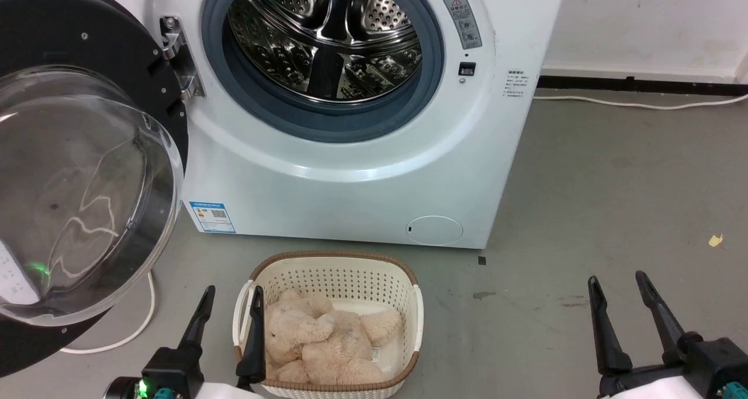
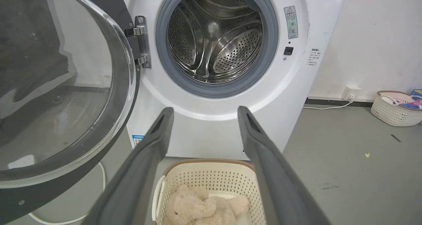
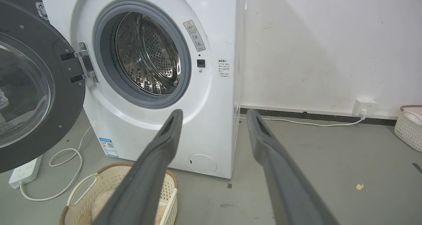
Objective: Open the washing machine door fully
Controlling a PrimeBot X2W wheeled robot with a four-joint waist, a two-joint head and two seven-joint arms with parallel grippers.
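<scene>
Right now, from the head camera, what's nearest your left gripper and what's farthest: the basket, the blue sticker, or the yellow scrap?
1. Basket, right beside the left gripper.
2. Blue sticker, ahead, low on the washing machine.
3. Yellow scrap, far right on the floor.

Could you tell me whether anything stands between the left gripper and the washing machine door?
Nothing visible does. The left gripper is open, just right of the washing machine door, with only floor between. The laundry basket sits on its other side; a white cable lies below the door.
</scene>
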